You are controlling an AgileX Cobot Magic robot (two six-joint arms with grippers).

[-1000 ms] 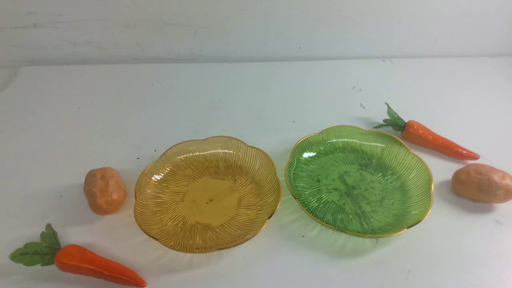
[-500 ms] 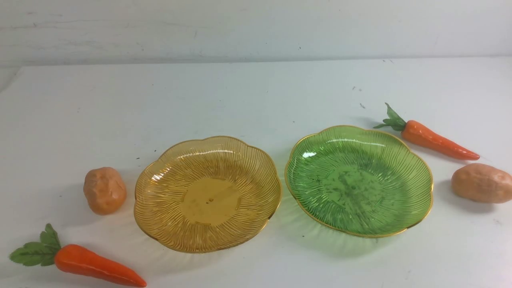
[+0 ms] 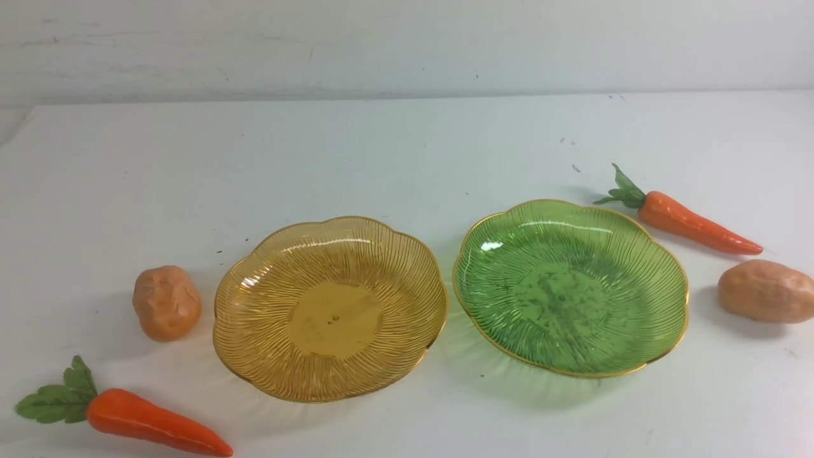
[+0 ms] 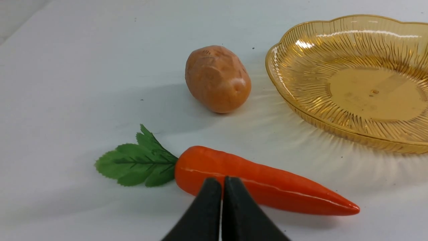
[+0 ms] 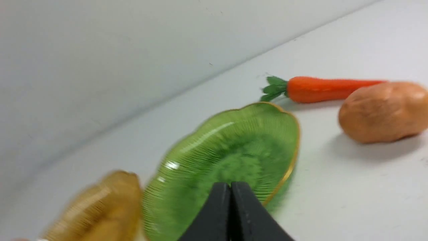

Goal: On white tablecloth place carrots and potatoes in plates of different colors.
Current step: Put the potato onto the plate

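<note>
White tablecloth over the tabletop carried two ribbed translucent plates side by side, amber-yellow plate left, green plate right. Outside them lay two glossy orange toy carrots, left carrot and right carrot, and two lumpy tan potatoes, left potato and right potato. Left wrist view showed one carrot, one potato, left jaws together. Right wrist view, blurred, showed one carrot, one potato, right jaws together.

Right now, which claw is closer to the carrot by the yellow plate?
Left. The left claw is shut well above the table, short of that carrot. The right claw is away on the other side, by the green plate.
</note>
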